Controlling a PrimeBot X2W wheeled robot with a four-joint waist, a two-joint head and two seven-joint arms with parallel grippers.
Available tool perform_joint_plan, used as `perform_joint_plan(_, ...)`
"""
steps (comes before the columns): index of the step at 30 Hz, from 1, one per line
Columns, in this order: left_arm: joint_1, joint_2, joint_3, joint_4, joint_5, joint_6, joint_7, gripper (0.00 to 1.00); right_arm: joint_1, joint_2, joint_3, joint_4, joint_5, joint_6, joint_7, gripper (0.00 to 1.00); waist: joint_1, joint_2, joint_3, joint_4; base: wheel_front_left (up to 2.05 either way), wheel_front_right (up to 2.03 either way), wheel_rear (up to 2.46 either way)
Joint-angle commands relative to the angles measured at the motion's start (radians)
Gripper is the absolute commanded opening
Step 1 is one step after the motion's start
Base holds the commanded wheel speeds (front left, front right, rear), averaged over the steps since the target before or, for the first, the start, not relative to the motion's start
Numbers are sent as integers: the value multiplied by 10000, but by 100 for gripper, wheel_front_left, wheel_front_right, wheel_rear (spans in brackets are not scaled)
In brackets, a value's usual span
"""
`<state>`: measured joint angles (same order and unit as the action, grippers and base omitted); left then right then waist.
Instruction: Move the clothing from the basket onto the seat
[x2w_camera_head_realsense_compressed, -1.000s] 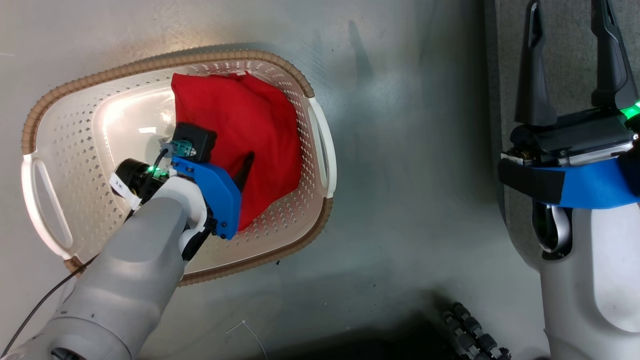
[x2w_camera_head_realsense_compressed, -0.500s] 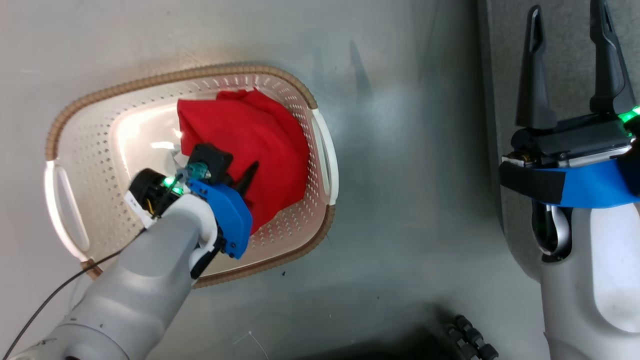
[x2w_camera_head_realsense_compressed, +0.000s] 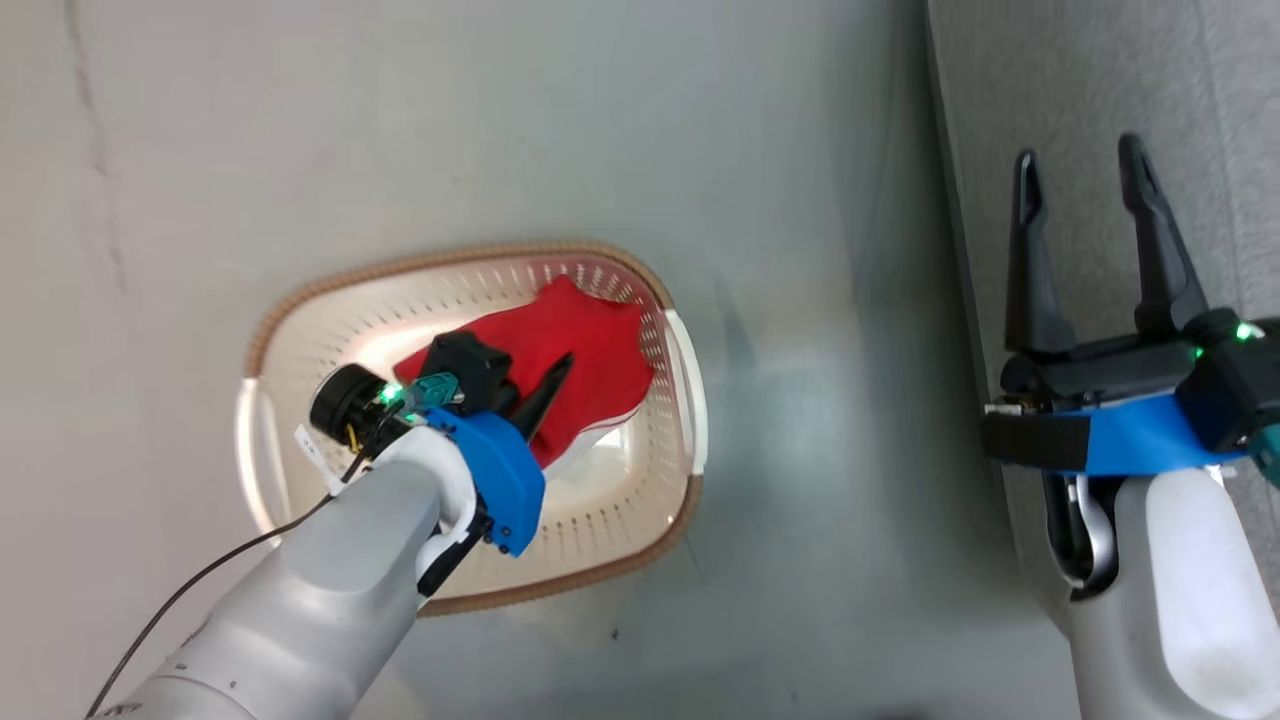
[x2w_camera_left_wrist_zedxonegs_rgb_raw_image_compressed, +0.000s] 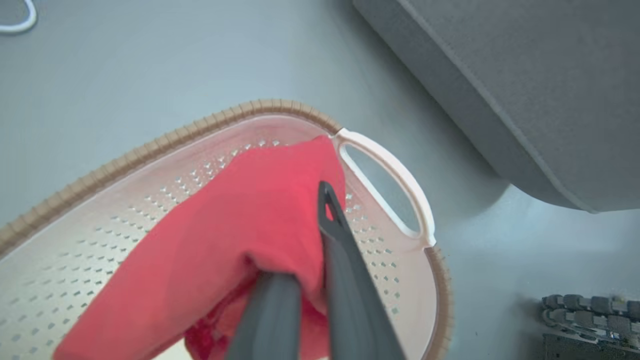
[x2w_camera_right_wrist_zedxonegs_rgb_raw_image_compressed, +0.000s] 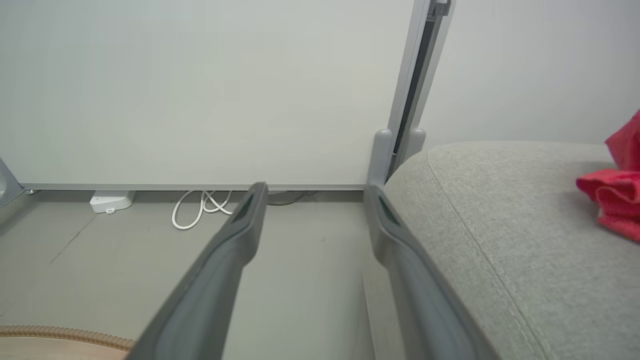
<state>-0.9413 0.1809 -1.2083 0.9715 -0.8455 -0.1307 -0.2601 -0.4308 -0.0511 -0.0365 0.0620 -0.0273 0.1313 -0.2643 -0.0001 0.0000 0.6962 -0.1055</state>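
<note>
Head view, looking down: the cream-white perforated plastic laundry basket with its brown ribbed rim (x2w_camera_head_realsense_compressed: 450, 262) stands on the grey floor (x2w_camera_head_realsense_compressed: 600, 120), left of the large grey woven-fabric seat (x2w_camera_head_realsense_compressed: 1090, 70). Toward the basket's right end is a soft bright red garment (x2w_camera_head_realsense_compressed: 600, 345). The left claw (x2w_camera_head_realsense_compressed: 555, 365) is pressed together on a bunched fold of it. One dark finger shows on top and the other is buried in the cloth. A white tag (x2w_camera_head_realsense_compressed: 306, 447) at that wrist is too small to read. A pale patch (x2w_camera_head_realsense_compressed: 598, 447) under the garment's near edge could be trim or a paper label; I can't tell which. The right claw (x2w_camera_head_realsense_compressed: 1078, 150) hangs spread wide, with nothing between its fingers, over the seat's left edge.

Left wrist view brings the pinch close. Red cloth is squeezed between the two fingers and drapes down into the basket, so folded that any print is hidden. It also shows the basket's white loop handle (x2w_camera_left_wrist_zedxonegs_rgb_raw_image_compressed: 385, 190), the seat's seam line (x2w_camera_left_wrist_zedxonegs_rgb_raw_image_compressed: 495, 107), and a dark segmented part (x2w_camera_left_wrist_zedxonegs_rgb_raw_image_compressed: 590, 307) cut off at the corner and hard to identify.

Right wrist view looks across the seat. A second red garment (x2w_camera_right_wrist_zedxonegs_rgb_raw_image_compressed: 612, 200) lies crumpled on it, cut off by the picture's edge. White cable loops (x2w_camera_right_wrist_zedxonegs_rgb_raw_image_compressed: 200, 210) and a small white box (x2w_camera_right_wrist_zedxonegs_rgb_raw_image_compressed: 111, 201) sit on the floor by the far wall (x2w_camera_right_wrist_zedxonegs_rgb_raw_image_compressed: 200, 90).
</note>
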Motion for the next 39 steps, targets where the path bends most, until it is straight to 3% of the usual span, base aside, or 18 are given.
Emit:
perform_joint_plan(1, 129, 57, 187, -166, 184, 11, -58, 0, 173, 14, -49, 81, 44, -10, -5, 100, 1, 0, -824, 385, 0, 0, 0)
perform_joint_plan(14, 1151, 360, 2455, -2212, 1889, 289, -64, 0, 1610, 12, -182, 646, 142, -11, -5, 100, 1, 0, -3594, 914, 0, 0, 0)
perform_joint_plan(20, 1197, 238, 3189, -2901, 2229, 296, -64, 0, 2241, 10, -36, 799, 225, -11, -5, 100, 1, 0, -4665, 959, 0, 0, 0)
perform_joint_plan(31, 861, -261, 3568, -3517, 2656, 344, -64, 0, 3269, -39, 252, 1048, 365, -11, -3, 100, 1, 0, -6373, 1024, 0, 0, 0)
perform_joint_plan(39, 1072, -414, 3472, -3441, 2585, 352, -65, 0, 3713, -135, 521, 1002, 458, -11, -5, 100, 1, 0, -6902, 1007, 0, 0, 0)
